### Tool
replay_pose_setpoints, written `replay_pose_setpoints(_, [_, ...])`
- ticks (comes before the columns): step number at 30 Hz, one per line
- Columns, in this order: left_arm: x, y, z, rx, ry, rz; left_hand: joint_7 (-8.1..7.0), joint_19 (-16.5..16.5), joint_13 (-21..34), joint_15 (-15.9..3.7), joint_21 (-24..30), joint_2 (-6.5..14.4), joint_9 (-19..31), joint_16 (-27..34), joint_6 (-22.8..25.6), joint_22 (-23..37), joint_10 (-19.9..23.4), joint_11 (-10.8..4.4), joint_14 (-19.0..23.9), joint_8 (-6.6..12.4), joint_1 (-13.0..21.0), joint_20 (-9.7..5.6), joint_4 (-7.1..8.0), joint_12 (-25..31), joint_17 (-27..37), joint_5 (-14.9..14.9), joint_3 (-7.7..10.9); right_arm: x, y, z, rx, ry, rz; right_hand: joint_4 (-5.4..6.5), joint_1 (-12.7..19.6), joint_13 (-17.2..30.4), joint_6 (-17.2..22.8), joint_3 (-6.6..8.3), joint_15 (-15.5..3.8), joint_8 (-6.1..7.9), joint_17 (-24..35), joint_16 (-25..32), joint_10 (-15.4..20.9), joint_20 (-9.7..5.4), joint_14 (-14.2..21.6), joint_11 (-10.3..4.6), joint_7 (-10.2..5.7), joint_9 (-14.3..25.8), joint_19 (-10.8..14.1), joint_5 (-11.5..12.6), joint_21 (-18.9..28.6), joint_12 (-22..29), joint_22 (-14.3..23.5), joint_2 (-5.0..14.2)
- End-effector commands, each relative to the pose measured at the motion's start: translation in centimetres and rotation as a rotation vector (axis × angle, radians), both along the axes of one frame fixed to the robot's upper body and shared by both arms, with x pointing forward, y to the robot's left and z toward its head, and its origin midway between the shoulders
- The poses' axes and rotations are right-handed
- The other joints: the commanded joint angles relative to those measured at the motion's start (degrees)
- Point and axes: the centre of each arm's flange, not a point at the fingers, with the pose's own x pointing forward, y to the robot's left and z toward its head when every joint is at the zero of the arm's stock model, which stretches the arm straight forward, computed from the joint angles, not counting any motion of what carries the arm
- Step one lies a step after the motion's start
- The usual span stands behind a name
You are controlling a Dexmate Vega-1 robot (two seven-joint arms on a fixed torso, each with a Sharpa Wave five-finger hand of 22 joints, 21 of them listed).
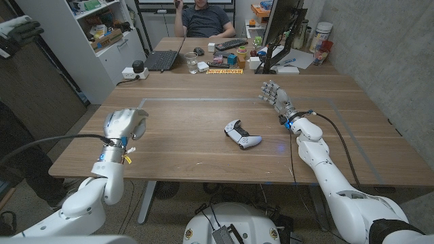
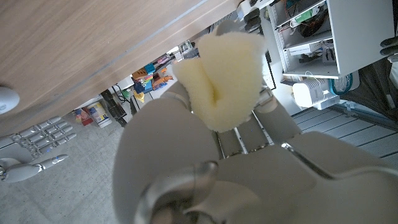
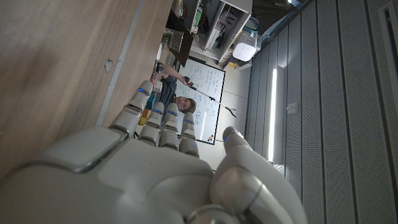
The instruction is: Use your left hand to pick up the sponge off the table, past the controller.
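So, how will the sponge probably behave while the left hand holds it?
The sponge is probably soft: it folds between the left hand's fingers. It looks porous, so likely light for its size. It probably will not slip, though a loose grip might let it spring open.

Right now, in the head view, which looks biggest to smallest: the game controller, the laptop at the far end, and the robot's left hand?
1. Left hand, though it is nearest the camera.
2 and 3. Controller and laptop look about alike; the laptop is farther, so no ranking.
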Motion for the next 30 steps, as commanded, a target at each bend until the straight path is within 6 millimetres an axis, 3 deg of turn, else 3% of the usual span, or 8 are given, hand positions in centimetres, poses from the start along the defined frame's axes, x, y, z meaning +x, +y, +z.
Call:
replay_pose_setpoints(1, [-2.3,-1.1,2.5,0.034,-0.108,-0.018,0.99,-0.01,0.52,-8.08,0.56,3.72,0.18,0.03,1.3,0.03,2.75,-2.09,6.49,0.24,4.71,-0.29,0.12,0.26,0.06,-0.06,-0.23,-0.4,-0.2,-0.2,0.003,-0.006,0.002,0.24,-0.25,0.3,0.54,-0.04,-0.15,0.54,0.11,0.37,0.26,-0.13,0.48,0.06,0.0,0.26,0.48,0.37,0.15,0.48,0.15,-0.16])
replay_pose_setpoints(10, [-3.5,-1.6,3.8,0.041,-0.171,-0.029,1.14,-0.14,0.94,-8.07,1.18,3.61,0.19,-0.11,1.46,0.01,3.11,-2.01,6.88,0.02,5.06,-0.26,0.14,0.27,0.06,-0.03,-0.4,-0.7,-0.4,-0.5,0.009,-0.005,0.004,0.24,-0.32,0.31,0.56,-0.04,-0.15,0.54,0.06,0.31,0.35,-0.08,0.48,0.18,0.15,0.26,0.49,0.41,0.13,0.5,0.15,-0.23])
replay_pose_setpoints(30, [-4.8,-2.6,4.3,0.059,-0.249,-0.044,1.25,-0.3,1.85,-8.01,2.57,3.47,0.22,-0.04,2.08,-0.03,3.73,-1.92,7.77,-0.33,5.67,-0.41,0.27,0.21,0.55,-0.01,-0.7,-1.1,-0.7,-0.7,0.013,-0.013,0.007,0.27,-0.48,0.32,0.68,0.02,-0.07,0.56,-0.06,0.18,0.36,-0.14,0.46,0.29,0.23,0.26,0.5,0.5,0.08,0.46,0.14,-0.3])
